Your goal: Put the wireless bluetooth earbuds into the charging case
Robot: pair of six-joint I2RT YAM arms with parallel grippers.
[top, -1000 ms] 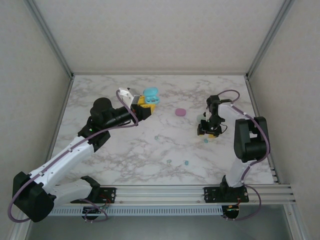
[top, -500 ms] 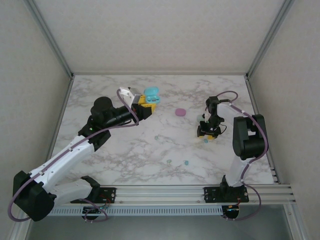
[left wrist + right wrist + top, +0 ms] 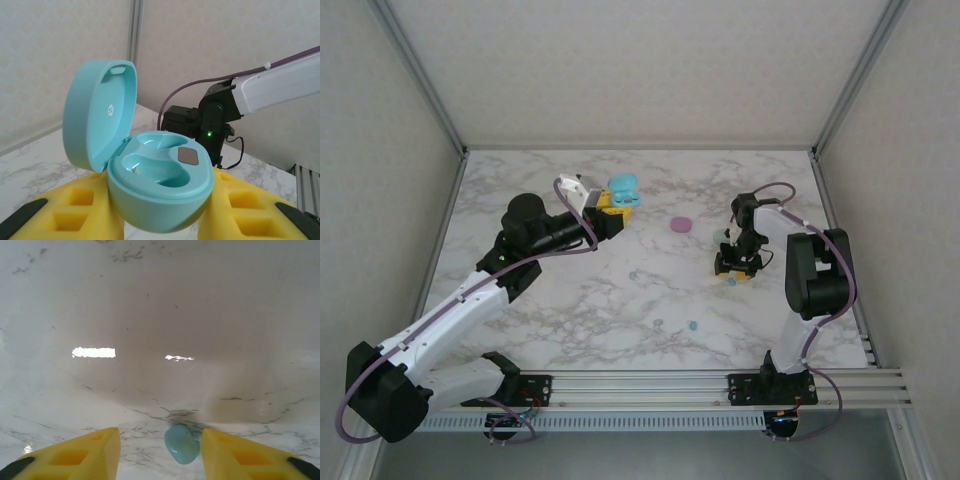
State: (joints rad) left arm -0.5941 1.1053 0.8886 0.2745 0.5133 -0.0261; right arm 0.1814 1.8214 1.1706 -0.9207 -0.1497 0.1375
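Note:
My left gripper point(image 3: 611, 207) is shut on a teal charging case point(image 3: 621, 190), held above the table at the back left. In the left wrist view the case point(image 3: 160, 175) sits between the yellow fingers point(image 3: 75, 210) with its lid up and both wells empty. My right gripper point(image 3: 738, 266) points down at the table on the right, open. A teal earbud point(image 3: 181, 444) lies on the marble between its fingers, against the right finger point(image 3: 240, 455) and well apart from the left one. That same earbud point(image 3: 731, 281) shows just below the gripper in the top view.
A pink oval case point(image 3: 681, 225) lies mid-table between the arms. A small mint piece point(image 3: 721, 236) sits just behind the right gripper. Three more tiny earbuds lie loose on the marble: one point(image 3: 633, 275) in the centre, two point(image 3: 659, 323) point(image 3: 693, 325) nearer the front.
The right gripper has shifted slightly over the teal earbud and its jaws have narrowed a little. The left arm and the case have not moved.

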